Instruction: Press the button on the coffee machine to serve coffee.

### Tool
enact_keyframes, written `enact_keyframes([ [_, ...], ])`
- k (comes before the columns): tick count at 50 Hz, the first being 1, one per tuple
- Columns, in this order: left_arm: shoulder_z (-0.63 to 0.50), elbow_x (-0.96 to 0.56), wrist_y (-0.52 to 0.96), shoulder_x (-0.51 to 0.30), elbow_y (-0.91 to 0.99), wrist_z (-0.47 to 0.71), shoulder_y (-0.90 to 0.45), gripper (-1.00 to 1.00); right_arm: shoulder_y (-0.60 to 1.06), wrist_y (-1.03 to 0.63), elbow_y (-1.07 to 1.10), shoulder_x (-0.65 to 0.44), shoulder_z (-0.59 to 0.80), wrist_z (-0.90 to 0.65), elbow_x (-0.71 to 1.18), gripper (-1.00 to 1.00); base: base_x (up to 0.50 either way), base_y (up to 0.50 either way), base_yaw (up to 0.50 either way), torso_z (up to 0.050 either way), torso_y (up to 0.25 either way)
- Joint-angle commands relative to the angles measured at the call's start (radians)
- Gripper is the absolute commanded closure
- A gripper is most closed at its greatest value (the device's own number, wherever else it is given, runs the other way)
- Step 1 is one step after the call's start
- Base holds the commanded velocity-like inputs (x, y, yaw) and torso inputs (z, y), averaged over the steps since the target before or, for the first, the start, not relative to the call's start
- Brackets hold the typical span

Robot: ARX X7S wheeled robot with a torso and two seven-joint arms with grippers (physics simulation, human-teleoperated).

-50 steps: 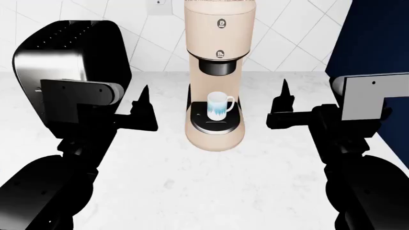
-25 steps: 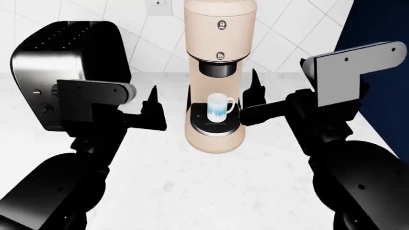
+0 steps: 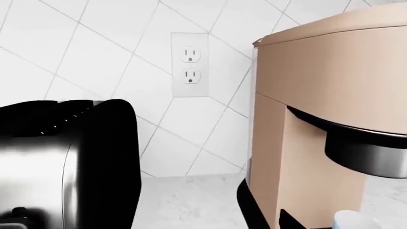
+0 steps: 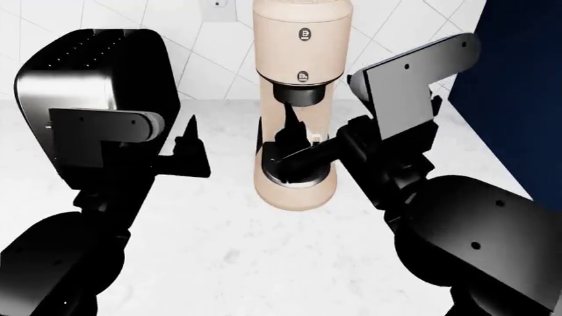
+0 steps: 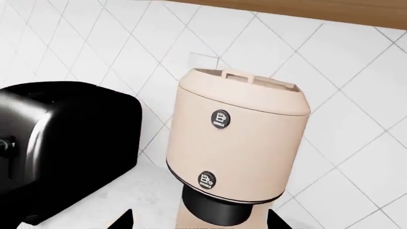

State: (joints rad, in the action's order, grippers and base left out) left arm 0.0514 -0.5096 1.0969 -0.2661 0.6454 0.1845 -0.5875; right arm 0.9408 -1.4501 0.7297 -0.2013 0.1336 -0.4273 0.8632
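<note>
The coffee machine (image 4: 299, 99) stands upright toward the back edge of the white marbled bench (image 4: 220, 243), close to the tiled wall and roughly midway along it. Its beige body carries two round black buttons, an upper button (image 4: 305, 33) and a lower button (image 4: 304, 78) just above the black spout collar (image 4: 301, 93). A white mug (image 4: 314, 137) sits on the round drip tray (image 4: 294, 176), mostly hidden behind the right arm.

The right tool (image 4: 290, 141) is directly in front of the coffee machine, its dark fingers overlapping the recess between the collar and the tray, below both buttons. In the head view its fingers merge into one dark shape, and the right wrist view shows only two dark tips at the frame edge with a wide gap, so it reads as released and holds nothing. From that wrist view the machine (image 5: 239, 143) fills the centre, with both buttons (image 5: 220, 119) (image 5: 207, 180) facing the camera.

The left tool (image 4: 191, 148) hovers over the bench to the left of the machine, well apart from it, between the machine and the toaster (image 4: 88, 85); whether it is released or clenched cannot be told. The toaster stands near the back left of the bench. The left wrist view shows a wall outlet (image 3: 190, 64) behind, between toaster (image 3: 64, 162) and machine (image 3: 330, 109).
</note>
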Motion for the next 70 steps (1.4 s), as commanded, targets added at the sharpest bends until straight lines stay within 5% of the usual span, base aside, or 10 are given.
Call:
enact_keyframes([
  [1,0.039,-0.032,0.04,-0.013,0.04,0.011,-0.006,-1.0,-0.004,0.088,-0.075,-0.02,0.073,-0.002,0.002,-1.0,0.0,0.0,0.0,0.0,0.0],
  [14,0.095,-0.075,0.1,-0.018,0.076,0.029,-0.034,-1.0,0.015,0.161,-0.157,-0.044,0.143,0.012,-0.068,-1.0,0.0,0.0,0.0,0.0,0.0],
  [15,0.093,-0.075,0.098,-0.017,0.076,0.03,-0.032,-1.0,0.015,0.164,-0.157,-0.044,0.145,0.011,-0.07,1.0,0.0,0.0,0.0,0.0,0.0],
  [34,0.115,-0.096,0.092,-0.034,0.074,0.023,-0.012,-1.0,0.065,0.302,-0.288,-0.048,0.311,0.057,-0.196,1.0,0.0,0.0,0.0,0.0,0.0],
  [60,0.03,-0.056,0.037,-0.006,0.041,0.063,-0.012,-1.0,0.088,0.224,-0.208,-0.043,0.295,-0.017,-0.166,1.0,0.0,0.0,0.0,0.0,0.0],
  [70,0.078,-0.09,0.049,-0.036,0.052,0.042,-0.004,-1.0,0.072,0.209,-0.194,-0.049,0.277,-0.033,-0.148,1.0,0.0,0.0,0.0,0.0,0.0],
])
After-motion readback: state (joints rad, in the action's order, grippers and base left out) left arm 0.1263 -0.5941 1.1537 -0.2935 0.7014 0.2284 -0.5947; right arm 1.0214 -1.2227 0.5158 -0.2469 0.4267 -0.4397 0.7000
